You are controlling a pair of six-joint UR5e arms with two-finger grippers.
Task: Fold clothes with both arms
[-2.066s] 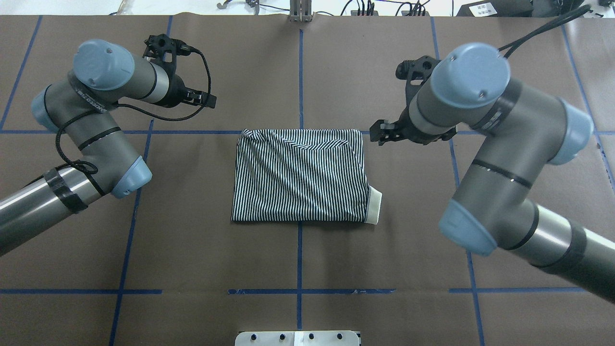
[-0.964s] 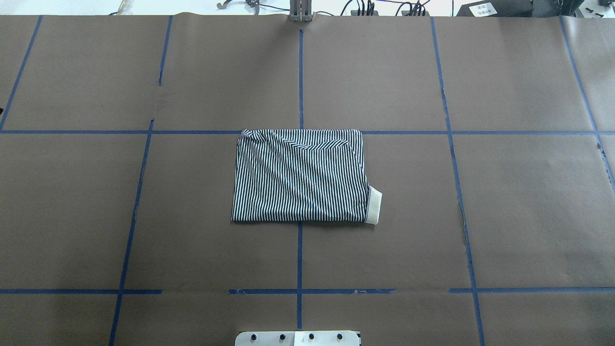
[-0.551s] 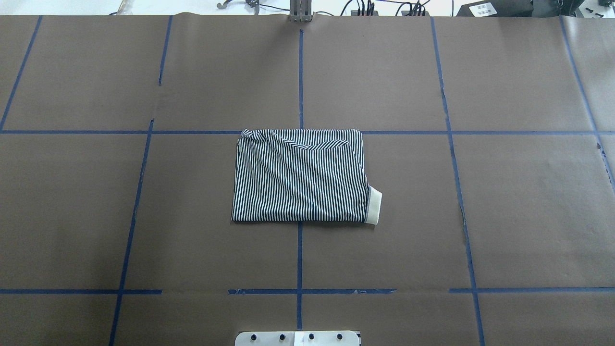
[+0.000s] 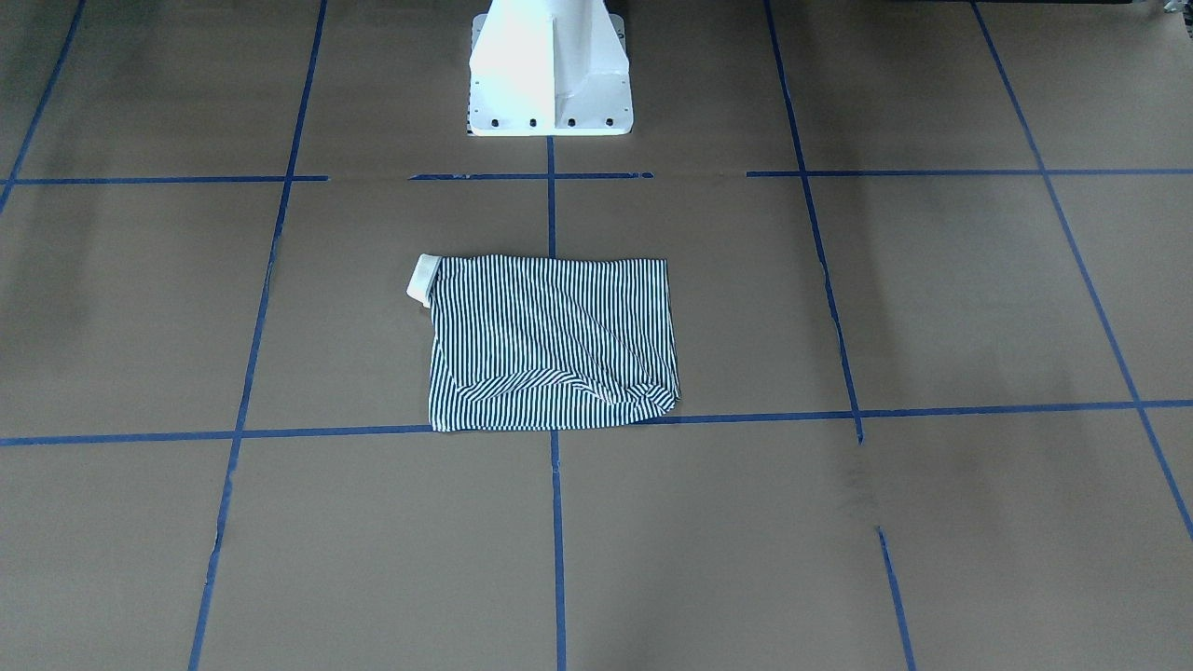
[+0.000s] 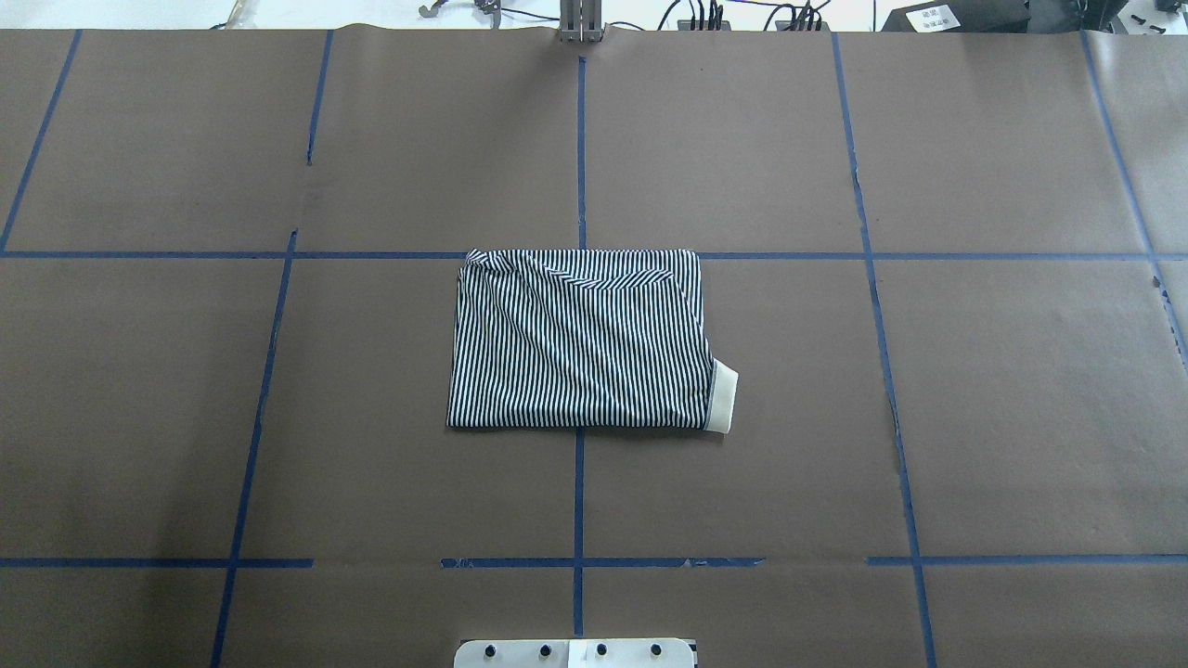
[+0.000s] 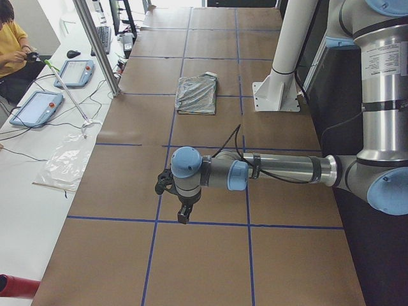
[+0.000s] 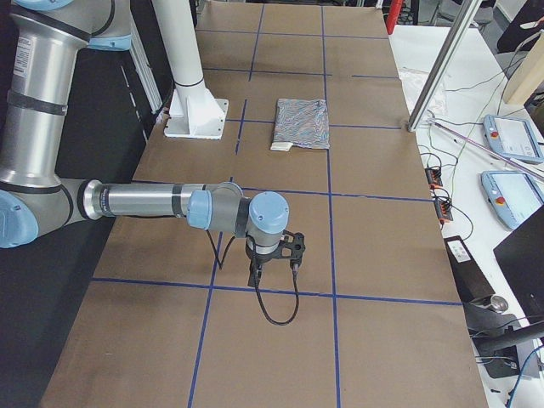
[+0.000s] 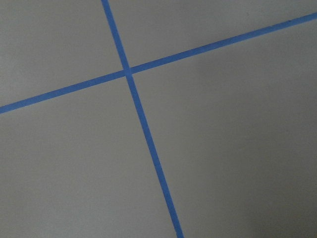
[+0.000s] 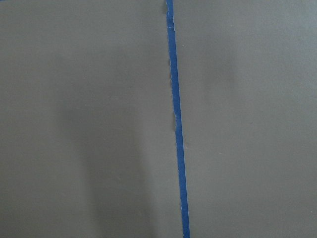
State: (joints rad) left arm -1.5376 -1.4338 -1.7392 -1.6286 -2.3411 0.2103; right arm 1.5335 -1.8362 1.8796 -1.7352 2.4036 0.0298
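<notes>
Left arm (image 6: 287, 169), right arm (image 7: 144, 201) — outstretched, wrists down.

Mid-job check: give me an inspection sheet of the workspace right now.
Surface: brown paper with a blue tape grid; a few gaps in the tape.
Job's things: shirt folded into a rectangle, flat at centre, cream trim poking out.
Clutter: nothing seen on the paper.
Grippers: left pincer and right pincer hang over bare paper, far from the shirt; open or shut cannot be told.
Cables: cable loops below the right wrist.
Surroundings: white pedestal; person and pendants at the side desk.
</notes>
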